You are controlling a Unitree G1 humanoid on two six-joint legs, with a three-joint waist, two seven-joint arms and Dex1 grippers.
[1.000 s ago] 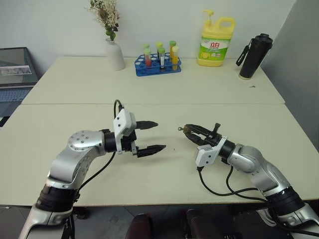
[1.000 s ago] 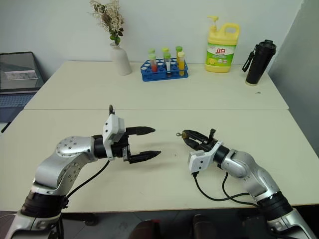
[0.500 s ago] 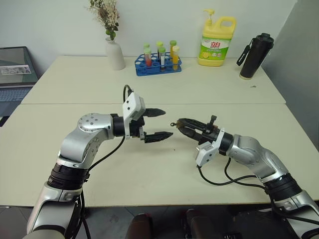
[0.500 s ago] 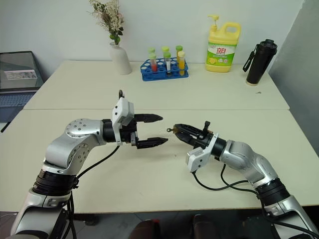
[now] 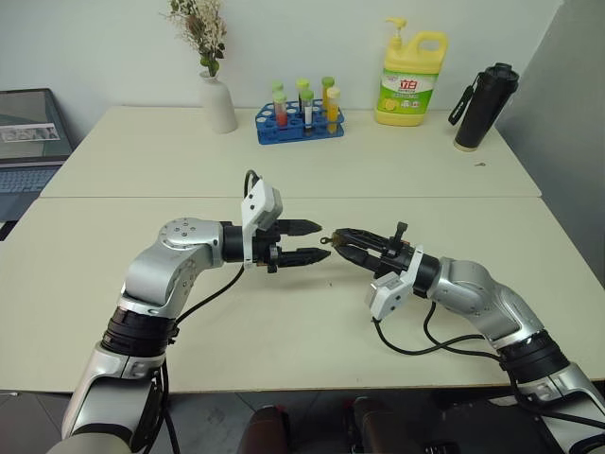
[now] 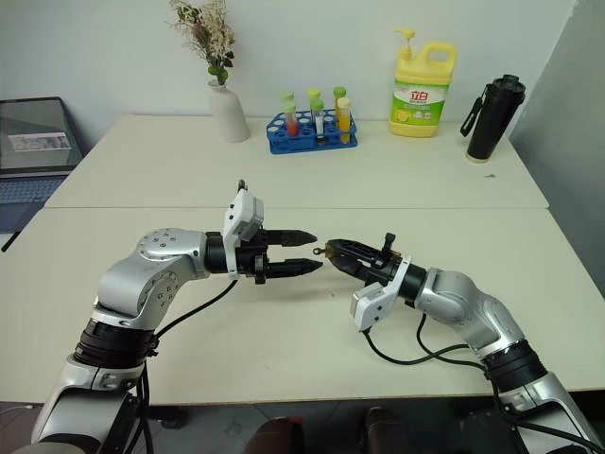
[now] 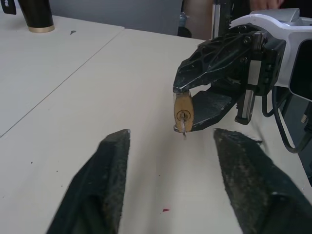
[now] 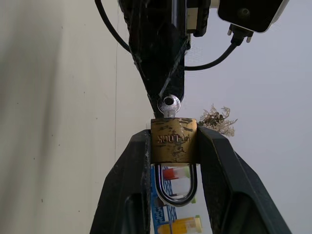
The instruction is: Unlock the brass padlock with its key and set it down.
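The brass padlock (image 8: 173, 141) is pinched by its narrow side edges between the two fingers of my right gripper (image 5: 338, 237), held above the table's near half. Its silver shackle hangs back between those fingers. A small silver key (image 8: 169, 104) sticks out of the keyhole toward my left gripper (image 5: 323, 240). That gripper points at the padlock from the left, tip to tip with the right one. In the left wrist view its fingers (image 7: 109, 161) stand apart on either side of the padlock (image 7: 183, 112), with a gap to the key and nothing between them.
Along the back of the cream table (image 5: 284, 312) stand a white vase with dried flowers (image 5: 217, 102), a blue test-tube rack (image 5: 300, 123), a yellow detergent bottle (image 5: 410, 80) and a black bottle (image 5: 482, 106). A laptop (image 5: 28, 142) sits off the far left.
My left gripper has swung right and up to the padlock's key end, and its fingers have drawn closer together. The right gripper has risen a little and keeps its hold.
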